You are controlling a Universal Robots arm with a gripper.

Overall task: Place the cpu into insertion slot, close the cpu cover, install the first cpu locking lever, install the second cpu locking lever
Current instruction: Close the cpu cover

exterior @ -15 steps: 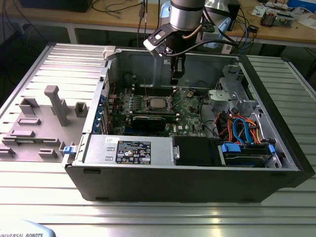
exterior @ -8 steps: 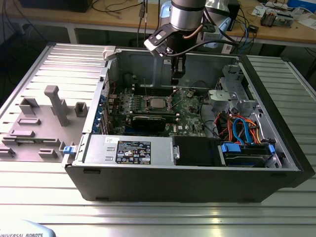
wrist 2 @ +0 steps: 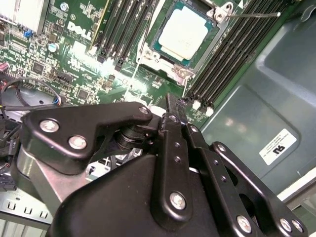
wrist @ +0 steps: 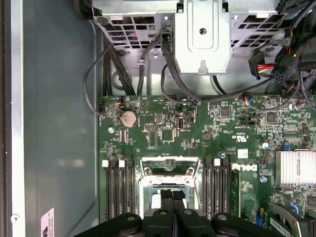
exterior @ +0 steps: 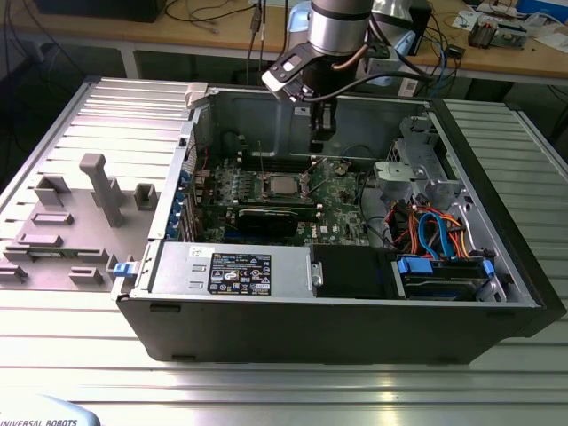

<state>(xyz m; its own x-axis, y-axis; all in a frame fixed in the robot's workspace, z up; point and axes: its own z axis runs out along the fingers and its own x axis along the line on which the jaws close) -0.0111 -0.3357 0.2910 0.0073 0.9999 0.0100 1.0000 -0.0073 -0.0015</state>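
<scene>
Furthest to the exterior view's left, a grey fixture block (exterior: 99,191) with upright pegs stands on the slatted table (exterior: 266,390), well apart from the work. Next comes the open computer case (exterior: 355,328), lying on its side with the green motherboard (exterior: 342,209) exposed. Near the middle of that board the cpu (exterior: 284,185) is seated in the insertion slot (wrist: 144,182), silver top up. In the second wrist view the chip (wrist 2: 185,33) shows uncovered by the cpu cover (wrist 2: 168,67), which looks to be raised rather than lying down flat over it. From one corner of the socket a thin locking lever (wrist 2: 252,15) runs out across the long black memory slots (wrist 2: 222,74); its long axis points away from the chip, and I judge it unlatched, though which of the two levers it is I cannot tell.

Just to the exterior view's right of the socket, and above it, hangs the gripper (exterior: 318,146). Its two fingers are pressed together with no gap and nothing visible between them, as the first wrist view shows (wrist: 173,193). So the chip lies below the claw and a little toward the exterior view's left, with the socket's near edge almost under the fingertips.

Further right sit the metal drive cage (exterior: 417,151) and a bundle of blue and orange cables (exterior: 435,226)
</scene>
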